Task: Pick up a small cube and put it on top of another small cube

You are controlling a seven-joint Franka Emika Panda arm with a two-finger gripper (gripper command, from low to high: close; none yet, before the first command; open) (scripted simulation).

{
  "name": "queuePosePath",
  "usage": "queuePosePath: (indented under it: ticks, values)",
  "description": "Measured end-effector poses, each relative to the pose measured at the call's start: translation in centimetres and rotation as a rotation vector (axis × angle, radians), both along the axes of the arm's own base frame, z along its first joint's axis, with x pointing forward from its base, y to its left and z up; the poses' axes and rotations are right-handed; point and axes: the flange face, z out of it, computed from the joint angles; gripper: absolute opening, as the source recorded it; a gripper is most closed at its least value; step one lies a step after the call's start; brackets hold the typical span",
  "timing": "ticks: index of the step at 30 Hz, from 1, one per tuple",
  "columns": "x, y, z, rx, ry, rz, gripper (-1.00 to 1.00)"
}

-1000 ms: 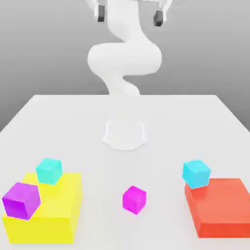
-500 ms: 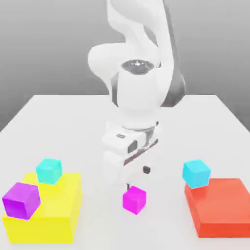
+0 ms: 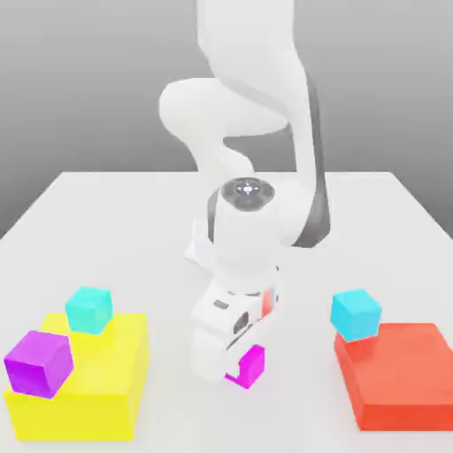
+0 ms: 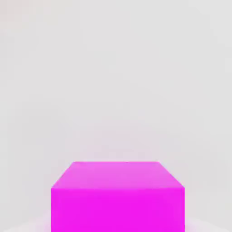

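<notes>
Grasping the magenta cube [image 3: 247, 364] (still on the table [image 3: 159, 265]), the end effector [image 3: 237, 364] should lift straight up, avoiding tilt.

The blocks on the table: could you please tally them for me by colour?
Cyan small cubes: 2
Magenta small cube: 1
Purple cube: 1
Yellow large block: 1
Red large block: 1
Total: 6
</notes>
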Motion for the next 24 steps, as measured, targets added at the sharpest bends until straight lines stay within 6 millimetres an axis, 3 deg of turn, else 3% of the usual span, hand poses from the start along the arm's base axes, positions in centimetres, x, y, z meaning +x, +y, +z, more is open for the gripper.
queuePosePath:
  ticks: [5,6,11,15,17,20,21,24]
  values:
    - [-0.1,0.0,4.2,0.001,0.0,-0.002,-1.0]
    - [0.0,1.0,5.2,0.005,0.001,0.007,-1.0]
    - [-0.8,9.9,10.8,0.017,0.005,0.106,-1.0]
    - [-3.6,16.4,15.0,0.007,0.003,0.183,-1.0]
    - [-4.1,17.4,14.0,0.002,0.001,0.194,-1.0]
    - [-4.2,17.7,10.9,0.001,0.0,0.197,-1.0]
    - [-4.3,17.7,10.1,0.001,0.0,0.198,1.0]
    - [-4.3,17.7,10.1,0.001,0.0,0.198,1.0]
